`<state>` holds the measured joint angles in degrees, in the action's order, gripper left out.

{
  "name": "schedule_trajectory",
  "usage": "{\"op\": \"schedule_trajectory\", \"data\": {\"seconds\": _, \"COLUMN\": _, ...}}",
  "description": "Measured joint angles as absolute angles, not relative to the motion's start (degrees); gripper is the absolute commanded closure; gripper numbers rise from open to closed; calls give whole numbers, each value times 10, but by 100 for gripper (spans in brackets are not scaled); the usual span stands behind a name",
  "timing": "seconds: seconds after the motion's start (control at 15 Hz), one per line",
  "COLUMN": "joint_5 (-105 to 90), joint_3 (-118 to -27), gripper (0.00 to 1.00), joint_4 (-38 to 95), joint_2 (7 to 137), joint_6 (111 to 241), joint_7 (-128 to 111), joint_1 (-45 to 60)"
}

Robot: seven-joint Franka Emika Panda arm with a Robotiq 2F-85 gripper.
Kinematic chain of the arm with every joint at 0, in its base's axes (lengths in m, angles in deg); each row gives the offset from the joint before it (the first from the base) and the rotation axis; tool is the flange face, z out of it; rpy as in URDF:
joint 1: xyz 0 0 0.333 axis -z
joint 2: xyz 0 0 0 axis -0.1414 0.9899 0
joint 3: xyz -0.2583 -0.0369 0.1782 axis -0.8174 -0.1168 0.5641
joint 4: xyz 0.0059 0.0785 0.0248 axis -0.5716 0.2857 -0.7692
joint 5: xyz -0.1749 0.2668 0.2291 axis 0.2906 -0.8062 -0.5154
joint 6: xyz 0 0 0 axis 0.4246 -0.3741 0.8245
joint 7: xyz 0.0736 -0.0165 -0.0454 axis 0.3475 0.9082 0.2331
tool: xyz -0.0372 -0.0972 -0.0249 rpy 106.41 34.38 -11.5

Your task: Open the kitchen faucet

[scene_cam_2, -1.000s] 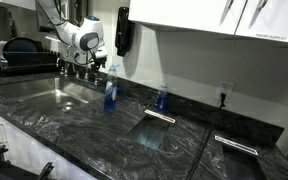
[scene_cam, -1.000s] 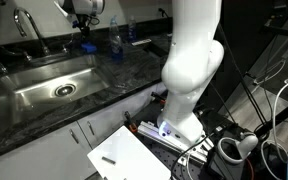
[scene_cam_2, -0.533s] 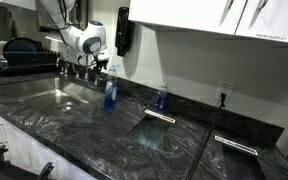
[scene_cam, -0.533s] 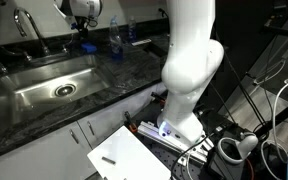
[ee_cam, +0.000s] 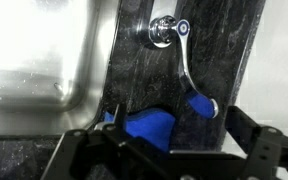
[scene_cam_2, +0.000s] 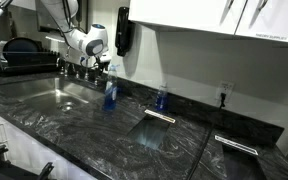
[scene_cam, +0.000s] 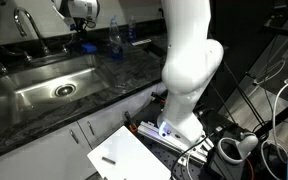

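Black stone counter (scene_cam_2: 84, 130) around steel sink (scene_cam: 34, 80), white cabinets (scene_cam: 44, 150) below; gripper (ee_cam: 169, 128) wide apart by faucet lever (ee_cam: 184, 62).

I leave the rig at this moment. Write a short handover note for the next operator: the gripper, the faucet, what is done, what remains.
Gripper: open, low over the counter behind the sink. Its fingers stand either side of the blue tip of the lever handle; I cannot tell if they touch it.
Faucet: no water seen running.
Done: the gripper is lined up at the handle.
Left: probably close on or push the lever, then turn it until water flows.
Note: a bottle stands close beside the gripper.
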<state>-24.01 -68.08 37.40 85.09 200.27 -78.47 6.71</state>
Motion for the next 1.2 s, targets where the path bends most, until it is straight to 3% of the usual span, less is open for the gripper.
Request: {"op": "schedule_trajectory", "data": {"seconds": 1.2, "joint_5": -193, "joint_3": -762, "gripper": 0, "joint_4": 269, "joint_2": 953, "joint_6": 1984, "joint_7": -838, "joint_1": 2}}
